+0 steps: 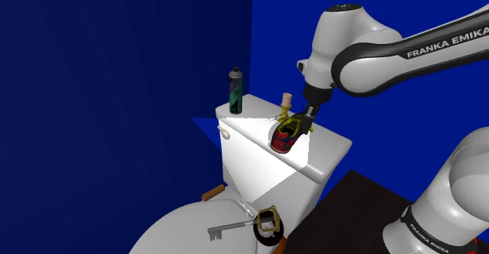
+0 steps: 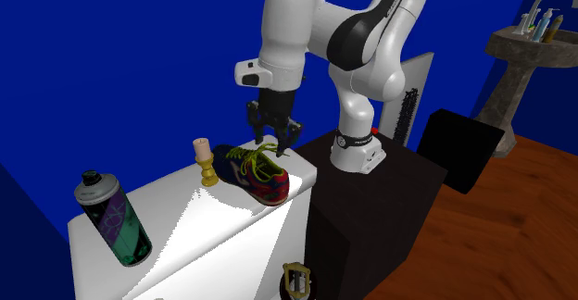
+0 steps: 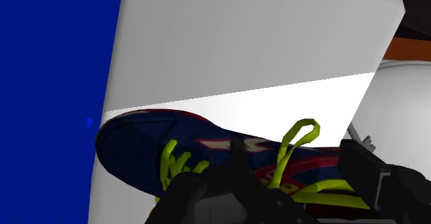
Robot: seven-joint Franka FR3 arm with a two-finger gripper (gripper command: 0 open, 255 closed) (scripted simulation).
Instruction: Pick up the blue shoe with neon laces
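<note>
Figuring we pinch the light, squishy shoe (image 2: 262, 176) across its laced middle; gripper (image 2: 279, 141) sits apart above it.

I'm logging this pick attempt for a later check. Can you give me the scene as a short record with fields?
target: blue shoe with red sole and neon laces, lying on the white toilet tank
gripper: gripper open, directly over the shoe's laces
also on tank: candle beside the shoe, spray can farther off
on toilet lid: key
</note>
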